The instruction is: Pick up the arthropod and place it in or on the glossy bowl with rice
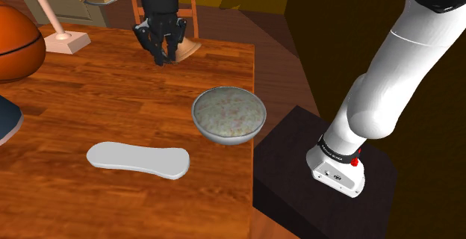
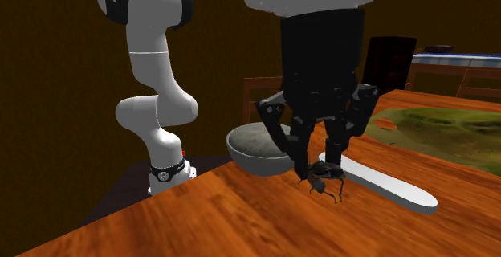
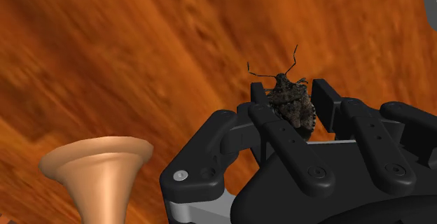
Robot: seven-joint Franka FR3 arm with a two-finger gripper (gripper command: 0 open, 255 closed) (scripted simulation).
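Observation:
The arthropod is a dark brown bug [image 3: 293,102] with long thin antennae. My black gripper [image 3: 290,98] is shut on it, one finger on each side of its body. In the second exterior view the bug [image 2: 323,178] hangs at the fingertips of the gripper [image 2: 321,167], just above the wooden table [image 2: 201,215]. The glossy metal bowl [image 1: 229,114] holds speckled rice and sits near the table's edge on the shoulder view's right. My gripper [image 1: 163,57] is over the far part of the table, well behind the bowl. In the second exterior view the bowl [image 2: 255,144] lies behind the gripper.
A flat white elongated slab [image 1: 139,160] lies on the table in front of the bowl. An orange basketball [image 1: 16,43] and a lamp base [image 1: 67,42] stand at the far left. A tan flared foot [image 3: 98,168] is close by the gripper. A green mat [image 2: 450,131] lies beyond the slab.

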